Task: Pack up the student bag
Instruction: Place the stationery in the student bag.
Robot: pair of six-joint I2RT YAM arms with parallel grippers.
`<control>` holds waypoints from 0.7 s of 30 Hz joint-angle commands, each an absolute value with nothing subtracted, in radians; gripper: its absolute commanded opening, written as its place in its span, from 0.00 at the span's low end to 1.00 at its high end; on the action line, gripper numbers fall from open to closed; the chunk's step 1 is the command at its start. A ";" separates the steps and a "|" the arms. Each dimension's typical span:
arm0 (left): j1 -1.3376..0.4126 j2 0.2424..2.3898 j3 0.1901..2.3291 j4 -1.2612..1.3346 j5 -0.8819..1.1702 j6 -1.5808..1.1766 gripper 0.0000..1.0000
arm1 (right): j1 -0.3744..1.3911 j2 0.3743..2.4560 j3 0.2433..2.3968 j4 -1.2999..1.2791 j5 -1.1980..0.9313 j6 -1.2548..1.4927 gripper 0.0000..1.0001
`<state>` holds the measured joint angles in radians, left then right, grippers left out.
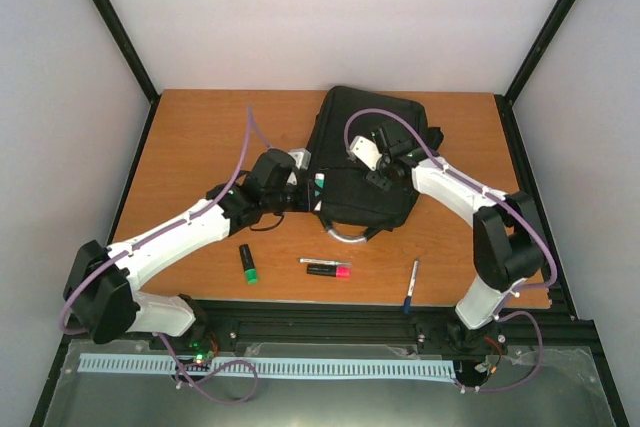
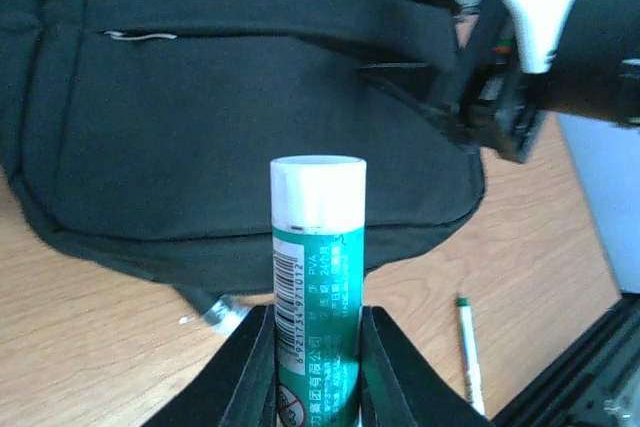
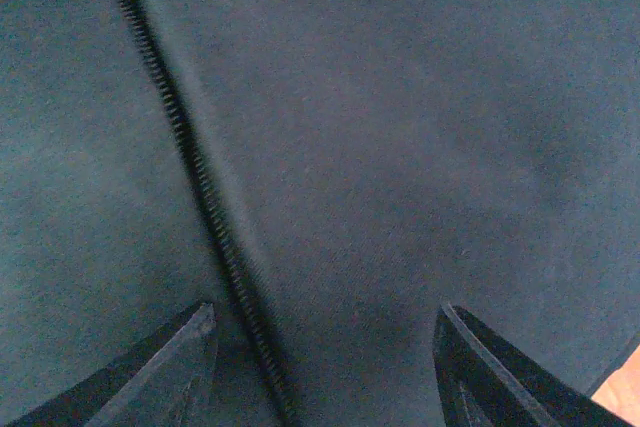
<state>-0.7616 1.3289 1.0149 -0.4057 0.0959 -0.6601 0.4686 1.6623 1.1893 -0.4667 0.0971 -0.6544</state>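
Student bag (image 1: 350, 202) lies flat on bench (image 1: 200, 147), far side. L hand (image 2: 315, 322), arm stretched low, clamped on glue stick (image 2: 318, 247) by bag's left edge. R hand (image 3: 322, 309) points down over bag, fingers apart beside zip (image 3: 200, 177).

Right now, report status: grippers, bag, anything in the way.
Left gripper shut on glue stick, beside student bag. Right gripper open over bag, zip between jaws. Zip looks open; gap seen.
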 commanded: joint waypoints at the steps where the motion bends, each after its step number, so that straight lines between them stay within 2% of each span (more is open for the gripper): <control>1: -0.732 1.293 0.979 -0.165 0.210 -0.735 0.01 | 0.483 1.725 1.238 -0.400 0.204 -0.683 0.60; 5: -0.729 1.338 0.984 -0.113 0.232 -0.757 0.01 | 0.485 1.761 1.253 -0.342 0.258 -0.706 0.55; 11: -0.729 1.393 0.976 -0.055 0.244 -0.815 0.01 | 0.484 1.788 1.276 -0.334 0.280 -0.710 0.23; 15: -0.729 1.422 0.960 -0.024 0.175 -0.882 0.01 | 0.486 1.751 1.283 -0.368 0.240 -0.662 0.10; 18: -0.729 1.465 0.962 0.021 0.164 -0.917 0.01 | 0.486 1.719 1.302 -0.410 0.206 -0.615 0.04; 21: -0.727 1.537 0.983 0.077 0.182 -0.950 0.01 | 0.485 1.695 1.321 -0.449 0.184 -0.569 0.03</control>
<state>-0.7364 1.4662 0.9581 -0.0360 0.1875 -0.8772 0.4831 1.7592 1.2751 -0.3920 0.2207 -0.6498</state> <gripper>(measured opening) 0.203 0.052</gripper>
